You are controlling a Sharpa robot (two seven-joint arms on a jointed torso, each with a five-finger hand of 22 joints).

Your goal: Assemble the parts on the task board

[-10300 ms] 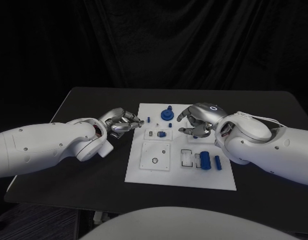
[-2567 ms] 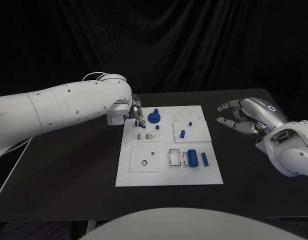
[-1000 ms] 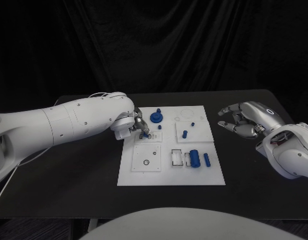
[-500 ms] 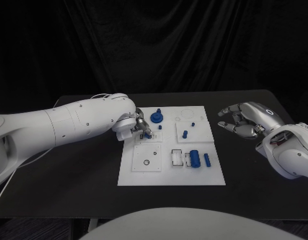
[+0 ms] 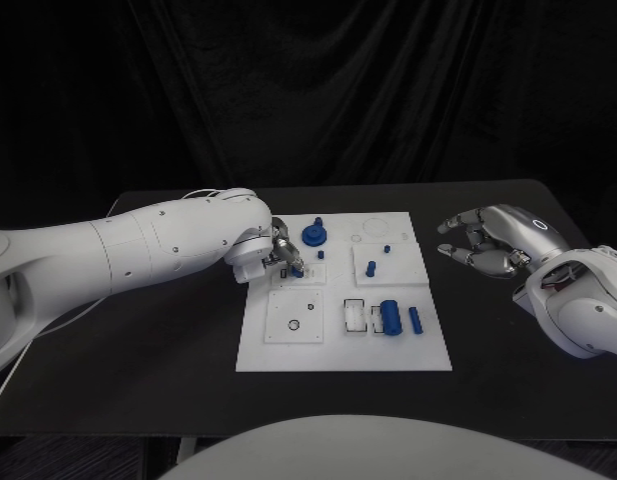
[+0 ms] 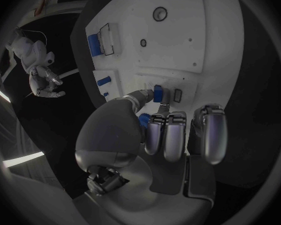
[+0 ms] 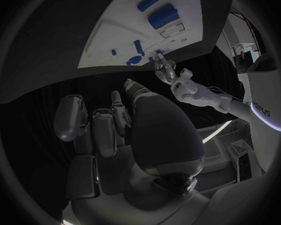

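step in hand: the left robot hand (image 5: 274, 252) is pinching a small blue part (image 6: 157, 93) between thumb and a finger, right over the far left of the task board (image 5: 340, 345), seemingly seating it there.
next move: it is calling for a straight push down into the socket, then letting go without tipping the piece.
right robot hand: the right robot hand (image 5: 491, 240) is hovering over the table (image 5: 135, 340) beside the board, fingers loosely curled and apart, holding nothing.
board recesses: a fat blue cylinder (image 5: 389, 316) and a slim blue bar (image 5: 415, 320) are lying near the framed slots; a blue knob (image 5: 315, 236) is standing at the far end.
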